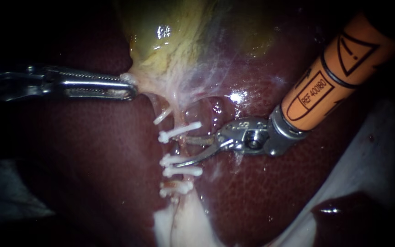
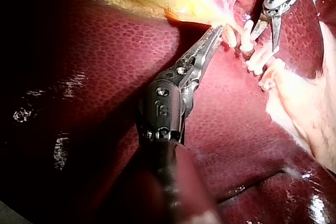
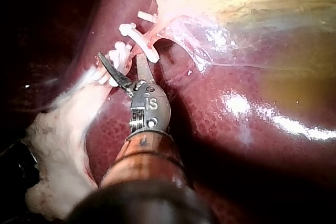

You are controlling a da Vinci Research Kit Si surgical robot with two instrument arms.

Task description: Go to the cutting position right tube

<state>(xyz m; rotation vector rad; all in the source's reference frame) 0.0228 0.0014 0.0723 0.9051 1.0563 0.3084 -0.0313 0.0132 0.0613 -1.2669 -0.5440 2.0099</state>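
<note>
Orange-shafted right instrument (image 1: 182, 152) slanted — blades agape among clips (image 1: 179, 132), left instrument (image 1: 131, 87) level, jaws gripping gallbladder (image 1: 174, 41)

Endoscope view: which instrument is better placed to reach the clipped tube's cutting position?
Right instrument: its open blades lie at the tube between clips; the left instrument grips tissue at the gallbladder.

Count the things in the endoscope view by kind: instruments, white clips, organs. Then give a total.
Instruments: 2, the left instrument and the right instrument
White clips: 5 that can be told apart; the lowest cluster may hide another
Gallbladder: 1
Liver: 1
Total: 9
</note>
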